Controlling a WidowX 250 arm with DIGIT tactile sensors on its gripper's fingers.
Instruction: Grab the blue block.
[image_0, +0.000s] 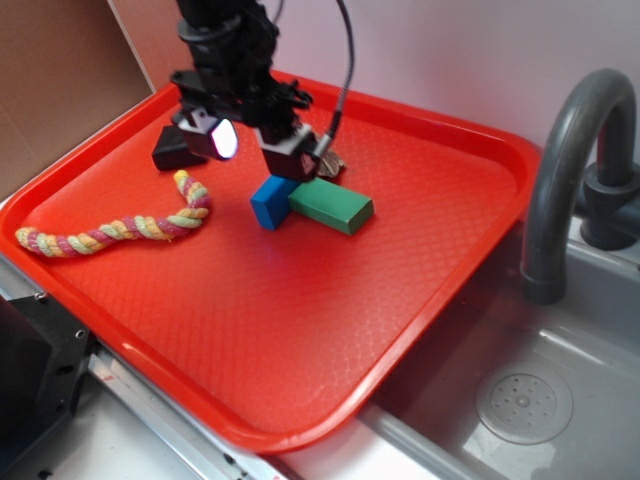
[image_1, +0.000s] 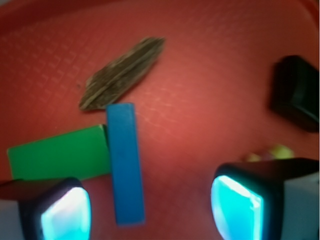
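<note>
My hand (image_1: 150, 207) hangs wide open, empty, above the blue block (image_1: 126, 162), which lies on the red tray (image_0: 430, 200) touching the green block (image_1: 60, 152). Looks light, rigid, slick; I'd pinch its long sides.

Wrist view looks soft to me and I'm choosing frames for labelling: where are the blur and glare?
Wrist view: blurred overall, gripper fingers glowing cyan, small blue rectangular block still legible. Exterior view: sharper, one glaring white pad, soft sheen on the red plastic tray.
</note>
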